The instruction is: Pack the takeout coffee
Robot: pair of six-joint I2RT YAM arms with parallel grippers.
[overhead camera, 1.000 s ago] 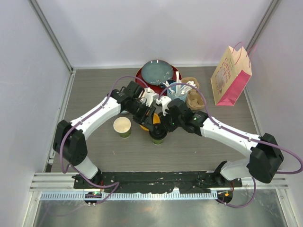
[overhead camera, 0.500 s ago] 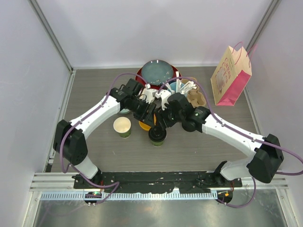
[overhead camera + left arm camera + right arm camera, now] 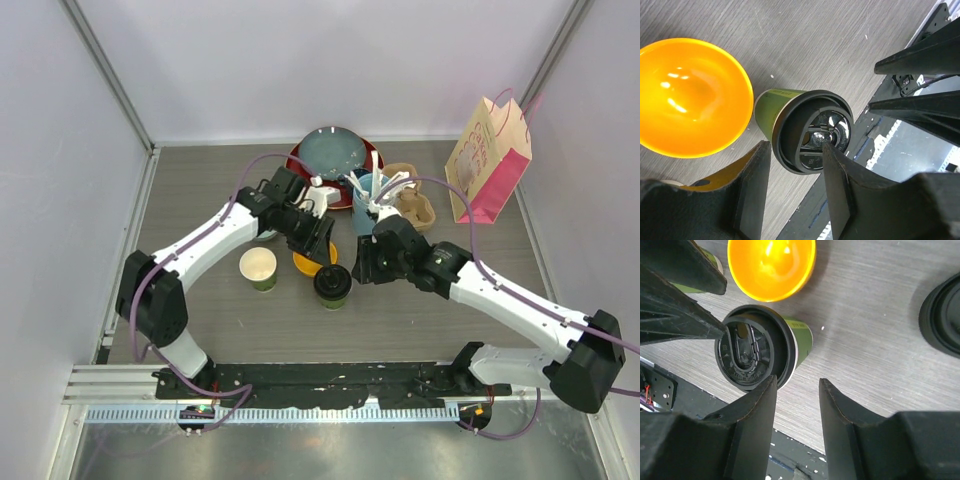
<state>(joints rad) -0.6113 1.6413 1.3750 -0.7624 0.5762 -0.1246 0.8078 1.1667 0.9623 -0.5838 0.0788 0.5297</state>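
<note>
The left pincer (image 3: 796, 165) and right pincer (image 3: 797, 390) hang near 1 lidded cup (image 3: 332, 284), both half open, gripping nothing. 1 open cup (image 3: 259, 266) stands near an orange bowl (image 3: 305, 264).

We see a bright, evenly lit top view; the arms (image 3: 205, 243) cast soft, faint shadows on the grey table (image 3: 190, 190). In the left wrist view, white glare spots gleam on the orange bowl (image 3: 690, 100). In both wrist views, the near fingers (image 3: 750, 435) loom dark and slightly blurred.
</note>
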